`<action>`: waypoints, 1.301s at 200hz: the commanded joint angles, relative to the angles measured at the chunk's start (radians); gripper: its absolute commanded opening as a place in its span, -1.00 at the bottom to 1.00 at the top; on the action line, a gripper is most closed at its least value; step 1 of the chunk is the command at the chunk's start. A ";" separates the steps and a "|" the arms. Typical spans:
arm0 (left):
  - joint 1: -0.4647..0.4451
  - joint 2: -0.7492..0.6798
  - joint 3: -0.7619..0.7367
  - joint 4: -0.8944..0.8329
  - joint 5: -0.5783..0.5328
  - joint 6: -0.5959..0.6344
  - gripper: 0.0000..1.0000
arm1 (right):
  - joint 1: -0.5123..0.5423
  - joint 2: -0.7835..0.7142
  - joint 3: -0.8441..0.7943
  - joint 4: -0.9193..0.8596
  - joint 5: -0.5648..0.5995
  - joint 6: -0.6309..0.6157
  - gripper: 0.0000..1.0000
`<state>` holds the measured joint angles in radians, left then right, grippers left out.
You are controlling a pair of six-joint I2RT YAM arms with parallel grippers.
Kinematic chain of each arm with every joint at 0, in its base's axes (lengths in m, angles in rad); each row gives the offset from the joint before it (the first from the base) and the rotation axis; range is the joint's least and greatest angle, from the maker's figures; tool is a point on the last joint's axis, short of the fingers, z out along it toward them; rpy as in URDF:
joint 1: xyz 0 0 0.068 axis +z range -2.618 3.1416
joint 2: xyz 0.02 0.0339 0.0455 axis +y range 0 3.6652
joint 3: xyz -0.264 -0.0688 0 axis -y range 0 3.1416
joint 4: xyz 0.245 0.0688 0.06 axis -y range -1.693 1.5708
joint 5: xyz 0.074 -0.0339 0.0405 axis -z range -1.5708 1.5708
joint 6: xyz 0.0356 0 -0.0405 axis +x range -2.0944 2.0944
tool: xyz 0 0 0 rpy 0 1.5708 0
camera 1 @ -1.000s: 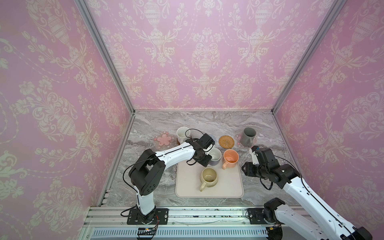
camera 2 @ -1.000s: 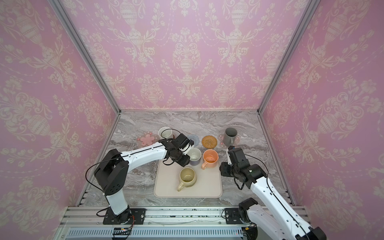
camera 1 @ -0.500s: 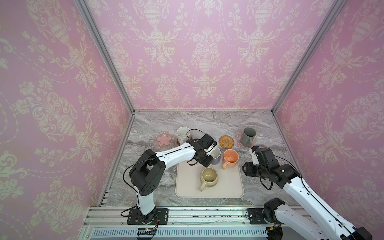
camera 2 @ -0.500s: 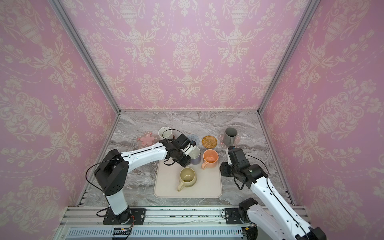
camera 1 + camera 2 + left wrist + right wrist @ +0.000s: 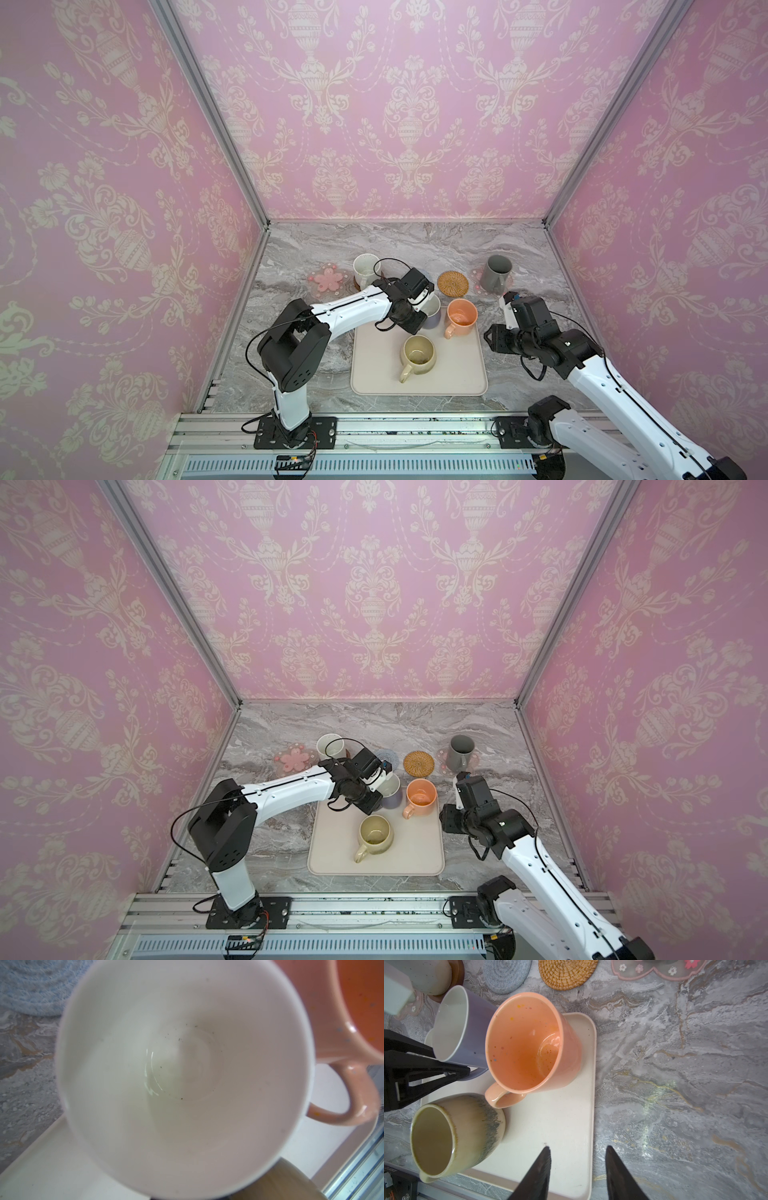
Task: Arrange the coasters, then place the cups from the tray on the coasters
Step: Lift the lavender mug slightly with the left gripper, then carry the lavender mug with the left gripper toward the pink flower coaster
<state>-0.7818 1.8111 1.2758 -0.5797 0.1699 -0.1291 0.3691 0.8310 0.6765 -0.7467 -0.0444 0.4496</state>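
Marble tabletop (image 5: 374, 245) carries the tray (image 5: 560, 1126); the lavender mug (image 5: 475, 1022) stands at the middle of its far edge, beside the peach mug (image 5: 529, 1043). My left gripper (image 5: 466, 1070), wider a second ago, now pinches the lavender mug's handle. My right gripper (image 5: 577, 1151) hangs part-open and empty, as before.

Left gripper (image 5: 456, 1069) now tight on lavender mug (image 5: 477, 1022) handle.
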 commanded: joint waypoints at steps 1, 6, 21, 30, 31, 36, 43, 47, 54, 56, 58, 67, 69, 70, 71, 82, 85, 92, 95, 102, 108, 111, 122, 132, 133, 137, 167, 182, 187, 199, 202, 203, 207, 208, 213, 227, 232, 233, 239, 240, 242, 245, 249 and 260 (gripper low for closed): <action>0.009 -0.053 -0.016 -0.002 -0.094 -0.001 -1.00 | 0.008 -0.018 -0.011 -0.012 0.018 0.018 -0.10; 0.009 -0.059 -0.015 -0.007 -0.105 0.002 -1.00 | 0.008 -0.018 -0.011 -0.012 0.018 0.018 -0.10; 0.008 -0.077 -0.016 -0.022 -0.142 0.010 -1.00 | 0.009 -0.018 -0.011 -0.013 0.020 0.018 -0.10; 0.009 -0.086 -0.016 -0.031 -0.165 0.014 -1.00 | 0.010 -0.019 -0.011 -0.013 0.020 0.018 -0.10; 0.009 -0.087 -0.016 -0.032 -0.167 0.014 -1.00 | 0.010 -0.019 -0.012 -0.013 0.020 0.018 -0.10; 0.009 -0.093 -0.017 -0.037 -0.176 0.016 -1.00 | 0.009 -0.019 -0.011 -0.012 0.020 0.018 -0.10; 0.009 -0.099 -0.018 -0.046 -0.192 0.020 -1.00 | 0.011 -0.020 -0.012 -0.012 0.020 0.018 -0.10; 0.008 -0.103 -0.017 -0.052 -0.201 0.022 -1.00 | 0.011 -0.020 -0.012 -0.012 0.020 0.018 -0.10; 0.009 -0.109 -0.018 -0.062 -0.219 0.024 -1.00 | 0.011 -0.020 -0.012 -0.011 0.020 0.018 -0.10; 0.009 -0.111 -0.018 -0.065 -0.223 0.025 -1.00 | 0.011 -0.020 -0.012 -0.011 0.019 0.018 -0.10; 0.009 -0.112 -0.019 -0.067 -0.228 0.026 -1.00 | 0.011 -0.020 -0.012 -0.010 0.020 0.018 -0.10; 0.009 -0.123 -0.022 -0.075 -0.246 0.028 -1.00 | 0.013 -0.019 -0.012 -0.011 0.020 0.018 -0.10; 0.009 -0.125 -0.024 -0.076 -0.248 0.028 -1.00 | 0.013 -0.019 -0.012 -0.011 0.020 0.018 -0.10; 0.009 -0.127 -0.025 -0.076 -0.250 0.028 -1.00 | 0.013 -0.020 -0.012 -0.011 0.020 0.018 -0.10; 0.009 -0.128 -0.025 -0.077 -0.252 0.028 -1.00 | 0.013 -0.020 -0.012 -0.011 0.020 0.019 -0.10; 0.009 -0.142 -0.034 -0.082 -0.264 0.029 -1.00 | 0.013 -0.020 -0.014 -0.010 0.019 0.019 -0.10; 0.009 -0.147 -0.037 -0.083 -0.265 0.029 -1.00 | 0.013 -0.020 -0.014 -0.011 0.020 0.019 -0.11; 0.008 -0.157 -0.044 -0.083 -0.269 0.030 -1.00 | 0.013 -0.020 -0.014 -0.011 0.021 0.019 -0.10; 0.008 -0.162 -0.047 -0.083 -0.270 0.030 -1.00 | 0.013 -0.020 -0.014 -0.010 0.021 0.019 -0.10; 0.008 -0.170 -0.054 -0.086 -0.273 0.029 -1.00 | 0.014 -0.020 -0.014 -0.009 0.020 0.020 -0.10; 0.009 -0.179 -0.060 -0.087 -0.277 0.029 -1.00 | 0.014 -0.020 -0.015 -0.010 0.021 0.018 -0.10; 0.008 -0.182 -0.062 -0.090 -0.281 0.027 -1.00 | 0.014 -0.020 -0.015 -0.009 0.020 0.020 -0.10; 0.009 -0.195 -0.072 -0.096 -0.301 0.022 -1.00 | 0.014 -0.018 -0.017 -0.007 0.019 0.020 -0.10; 0.008 -0.209 -0.081 -0.104 -0.319 0.016 -1.00 | 0.013 -0.017 -0.017 -0.006 0.018 0.019 -0.10; 0.008 -0.209 -0.083 -0.104 -0.321 0.016 -1.00 | 0.014 -0.017 -0.017 -0.006 0.017 0.019 -0.10; 0.008 -0.216 -0.088 -0.104 -0.326 0.013 -1.00 | 0.014 -0.015 -0.017 -0.006 0.018 0.018 -0.10; 0.009 -0.266 -0.127 -0.111 -0.339 -0.008 -1.00 | 0.016 -0.012 -0.022 0.001 0.015 0.020 -0.10; 0.011 -0.288 -0.141 -0.118 -0.344 -0.022 -1.00 | 0.016 -0.010 -0.028 0.007 0.011 0.022 -0.11; 0.012 -0.295 -0.145 -0.122 -0.345 -0.027 -1.00 | 0.015 -0.009 -0.029 0.009 0.011 0.022 -0.11; 0.016 -0.309 -0.152 -0.133 -0.348 -0.047 -1.00 | 0.016 -0.007 -0.033 0.013 0.007 0.021 -0.11; 0.016 -0.314 -0.154 -0.136 -0.347 -0.050 -1.00 | 0.016 -0.007 -0.034 0.013 0.007 0.021 -0.10; 0.017 -0.315 -0.154 -0.136 -0.347 -0.052 -1.00 | 0.016 -0.006 -0.034 0.014 0.007 0.021 -0.10; 0.018 -0.319 -0.156 -0.140 -0.345 -0.058 -1.00 | 0.016 -0.005 -0.033 0.015 0.008 0.021 -0.10; 0.018 -0.319 -0.157 -0.140 -0.346 -0.060 -1.00 | 0.016 -0.004 -0.034 0.015 0.008 0.021 -0.10; 0.019 -0.326 -0.162 -0.144 -0.344 -0.064 -1.00 | 0.015 -0.003 -0.034 0.016 0.005 0.021 -0.11; 0.024 -0.345 -0.175 -0.150 -0.344 -0.083 -1.00 | 0.016 0.000 -0.035 0.018 0.005 0.019 -0.11; 0.024 -0.353 -0.181 -0.151 -0.345 -0.091 -1.00 | 0.016 0.002 -0.037 0.018 0.004 0.018 -0.10; 0.025 -0.355 -0.182 -0.151 -0.346 -0.092 -1.00 | 0.016 0.002 -0.037 0.019 0.003 0.018 -0.10; 0.029 -0.363 -0.189 -0.150 -0.344 -0.100 -1.00 | 0.016 0.002 -0.036 0.020 0.003 0.018 -0.10; 0.030 -0.365 -0.190 -0.149 -0.344 -0.101 -1.00 | 0.015 0.002 -0.037 0.020 0.003 0.017 -0.10; 0.030 -0.368 -0.193 -0.150 -0.345 -0.104 -1.00 | 0.016 0.003 -0.037 0.020 0.003 0.017 -0.11; 0.033 -0.373 -0.197 -0.149 -0.343 -0.109 -1.00 | 0.016 0.003 -0.036 0.021 0.001 0.017 -0.10; 0.037 -0.378 -0.201 -0.150 -0.340 -0.115 -1.00 | 0.016 0.003 -0.037 0.021 0.001 0.017 -0.10; 0.050 -0.393 -0.212 -0.151 -0.328 -0.129 -1.00 | 0.016 0.005 -0.037 0.023 0.001 0.015 -0.11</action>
<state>-0.7570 1.4799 1.0801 -0.7334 -0.1413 -0.1925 0.3759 0.8333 0.6483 -0.7380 -0.0376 0.4496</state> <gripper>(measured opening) 0.183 0.448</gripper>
